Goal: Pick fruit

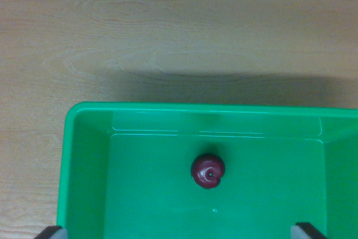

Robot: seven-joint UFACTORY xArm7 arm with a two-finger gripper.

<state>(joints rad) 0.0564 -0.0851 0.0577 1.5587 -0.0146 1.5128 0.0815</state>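
A small dark red fruit point(208, 170) with a short stem, like a cherry or a tiny apple, lies on the floor of a bright green plastic bin point(89, 138). It sits near the bin's middle, a little toward the far wall. My gripper point(179, 232) hangs above the bin, and only its two dark fingertips point(51, 232) show at the wrist view's bottom corners. They stand wide apart with nothing between them. The fruit lies ahead of the fingertips, roughly centred between them.
The bin rests on a light wooden table point(168, 26) that fills the upper half of the view. The bin's walls rise on the left and far sides; its right side runs out of frame. A shadow falls on the wood behind the bin.
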